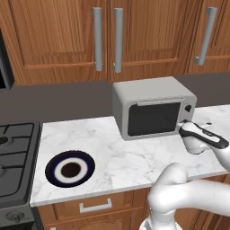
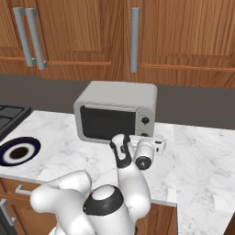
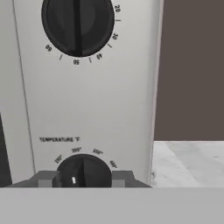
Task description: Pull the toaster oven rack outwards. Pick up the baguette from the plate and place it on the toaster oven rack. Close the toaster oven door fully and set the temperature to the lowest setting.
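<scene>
The light-grey toaster oven [image 1: 152, 92] stands on the marble counter, and its dark-glass toaster oven door [image 1: 153, 117] is closed upright. The toaster oven rack is hidden behind that glass, and the baguette is hidden too. At the left front the navy-rimmed plate [image 1: 54, 168] lies bare. My gripper [image 3: 83, 180] is at the oven's right control panel. Its two fingertips [image 3: 43, 179] press against either side of the lower temperature knob [image 3: 83, 168]. The same knob end of the hand shows against the oven's lower right corner [image 1: 183, 125].
A larger timer knob [image 3: 78, 24] sits above the temperature knob. The black stove [image 1: 15, 152] borders the counter on the left. Wooden cabinets with bar handles [image 1: 117, 40] hang above. Open marble [image 2: 202, 156] lies right of the oven.
</scene>
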Controlling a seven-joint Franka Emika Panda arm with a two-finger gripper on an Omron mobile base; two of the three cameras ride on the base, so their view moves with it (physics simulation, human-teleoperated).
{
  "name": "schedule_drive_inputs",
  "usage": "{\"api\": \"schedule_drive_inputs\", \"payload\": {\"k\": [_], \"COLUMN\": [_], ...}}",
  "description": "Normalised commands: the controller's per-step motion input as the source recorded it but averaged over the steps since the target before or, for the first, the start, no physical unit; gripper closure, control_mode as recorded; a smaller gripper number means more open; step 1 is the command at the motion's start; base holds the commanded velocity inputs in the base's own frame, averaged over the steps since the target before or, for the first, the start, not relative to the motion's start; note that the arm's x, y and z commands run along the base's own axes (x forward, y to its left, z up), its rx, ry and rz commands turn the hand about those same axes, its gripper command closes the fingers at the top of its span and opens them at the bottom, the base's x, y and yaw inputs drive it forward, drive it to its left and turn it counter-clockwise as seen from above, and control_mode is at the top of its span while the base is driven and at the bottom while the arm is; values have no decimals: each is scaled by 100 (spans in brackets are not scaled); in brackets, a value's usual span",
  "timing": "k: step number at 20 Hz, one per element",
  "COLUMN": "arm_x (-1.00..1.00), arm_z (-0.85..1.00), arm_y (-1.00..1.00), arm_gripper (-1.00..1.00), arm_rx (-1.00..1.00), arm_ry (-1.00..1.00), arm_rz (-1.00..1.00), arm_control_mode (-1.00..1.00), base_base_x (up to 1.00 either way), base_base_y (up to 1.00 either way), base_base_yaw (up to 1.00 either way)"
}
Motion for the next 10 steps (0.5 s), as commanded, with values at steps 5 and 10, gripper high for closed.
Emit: {"api": "schedule_drive_inputs", "payload": {"k": [5, 10], "arm_x": [0, -4], "arm_z": [-10, -13], "arm_y": [-28, -31], "arm_gripper": [100, 100], "arm_rx": [-21, -18], "arm_ry": [6, 5], "arm_rz": [0, 0], "arm_control_mode": [-100, -100], "base_base_x": [0, 0], "base_base_y": [0, 0], "base_base_yaw": [0, 0]}}
